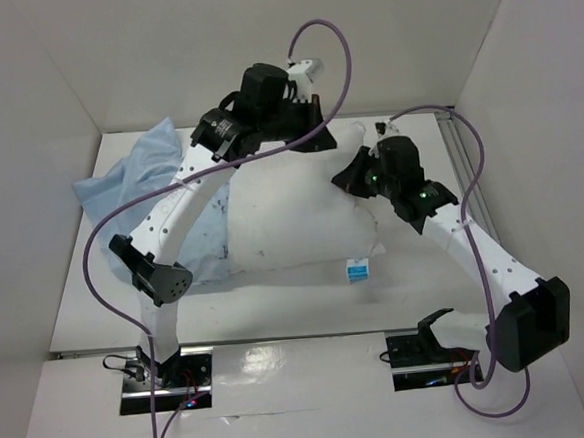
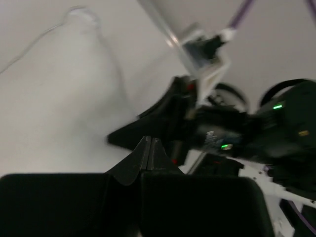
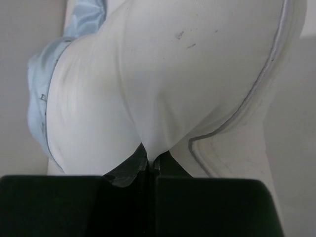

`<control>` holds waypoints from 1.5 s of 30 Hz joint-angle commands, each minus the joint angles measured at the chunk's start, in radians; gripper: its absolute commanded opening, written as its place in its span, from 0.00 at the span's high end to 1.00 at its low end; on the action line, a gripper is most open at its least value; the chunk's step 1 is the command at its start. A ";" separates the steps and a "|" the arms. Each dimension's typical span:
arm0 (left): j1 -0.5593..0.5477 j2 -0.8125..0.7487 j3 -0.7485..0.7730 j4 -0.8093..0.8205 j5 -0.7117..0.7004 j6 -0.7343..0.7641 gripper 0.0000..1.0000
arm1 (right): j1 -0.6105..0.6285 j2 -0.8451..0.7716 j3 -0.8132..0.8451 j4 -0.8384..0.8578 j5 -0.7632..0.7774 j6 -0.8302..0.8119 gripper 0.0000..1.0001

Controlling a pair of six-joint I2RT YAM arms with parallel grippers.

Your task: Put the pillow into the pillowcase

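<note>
right end effector (image 3: 148, 160): clenched on pillow (image 3: 173, 74) edge.
left end effector (image 2: 148, 149): clenched; grasp not discernible.
pillowcase (image 1: 129, 185): lain at nine o'clock of pillow; left arm (image 1: 195, 191) nearer.

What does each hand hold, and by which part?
The right hand pinches the pillow by a fabric fold near its seamed edge. The left hand is shut; its hold cannot be told.

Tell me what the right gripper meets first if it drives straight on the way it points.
The pillow. The right gripper looks shut on a fold of it, with white cushion filling the line ahead; the pillowcase sits off left.
</note>
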 commanded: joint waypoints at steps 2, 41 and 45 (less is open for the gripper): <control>-0.044 0.048 0.024 0.100 0.128 -0.064 1.00 | 0.094 -0.071 -0.133 0.115 0.043 0.113 1.00; 0.130 -0.198 -0.370 -0.066 -0.356 0.075 1.00 | 0.114 -0.091 -0.150 0.023 0.190 -0.012 1.00; 0.059 -0.209 -0.284 -0.014 -0.073 0.040 1.00 | 0.154 -0.073 0.009 0.020 0.165 -0.035 1.00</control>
